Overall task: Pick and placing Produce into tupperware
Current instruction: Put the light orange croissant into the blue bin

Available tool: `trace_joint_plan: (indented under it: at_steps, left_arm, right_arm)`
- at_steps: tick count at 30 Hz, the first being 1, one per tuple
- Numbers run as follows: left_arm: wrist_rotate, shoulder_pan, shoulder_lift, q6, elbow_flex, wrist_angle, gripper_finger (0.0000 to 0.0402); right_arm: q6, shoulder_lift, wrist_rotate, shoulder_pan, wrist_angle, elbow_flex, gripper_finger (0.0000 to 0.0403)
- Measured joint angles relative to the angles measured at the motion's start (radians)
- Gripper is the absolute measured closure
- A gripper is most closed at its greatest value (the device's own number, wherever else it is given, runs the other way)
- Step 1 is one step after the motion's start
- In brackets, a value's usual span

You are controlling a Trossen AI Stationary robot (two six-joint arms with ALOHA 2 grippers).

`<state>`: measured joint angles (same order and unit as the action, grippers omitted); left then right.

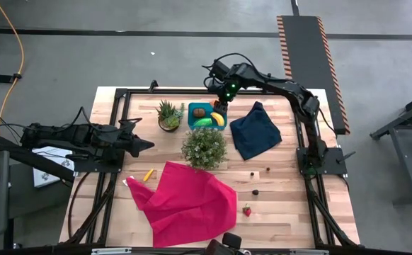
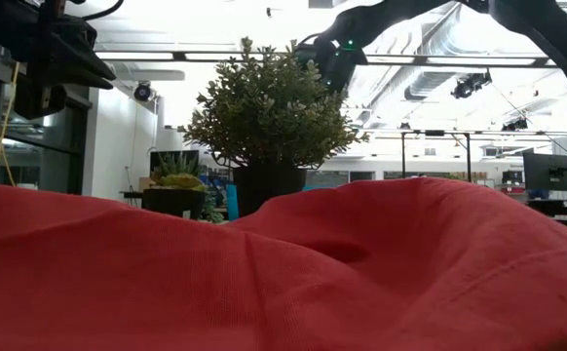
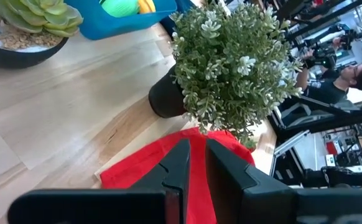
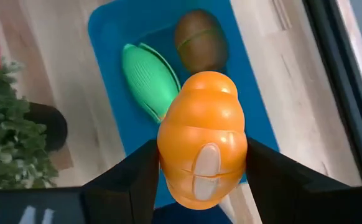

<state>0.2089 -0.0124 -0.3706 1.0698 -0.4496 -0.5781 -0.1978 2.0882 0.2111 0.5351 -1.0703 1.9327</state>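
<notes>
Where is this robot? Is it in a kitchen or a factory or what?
It looks like a robot lab or workshop, not a kitchen. The wooden table stands on a bare grey floor with a striped hazard-edged ramp behind it, pipes and ducts run under the ceiling, and a person sits among equipment beyond.

One tupperware tub (image 1: 204,115) holds three produce pieces; a fourth, orange (image 4: 203,146), hangs above it. Two potted plants (image 1: 204,147), two cloths (image 1: 188,200), and five loose produce bits (image 1: 247,210) occupy the worktop (image 1: 291,212).
</notes>
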Motion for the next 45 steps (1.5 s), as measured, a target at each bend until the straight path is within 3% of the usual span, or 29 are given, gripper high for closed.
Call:
trace_joint_plan:
  at_steps: [16,45]
  left_arm:
    - [-0.034,0.000,0.000,-0.015,0.000,0.000,0.0362]
    - [-0.043,0.000,0.000,-0.016,0.000,0.000,0.0362]
  right_arm:
    - [0.037,0.003,0.009,-0.008,0.073,0.000,0.0210]
    - [0.040,0.119,0.028,-0.020,0.075,0.001,0.0210]
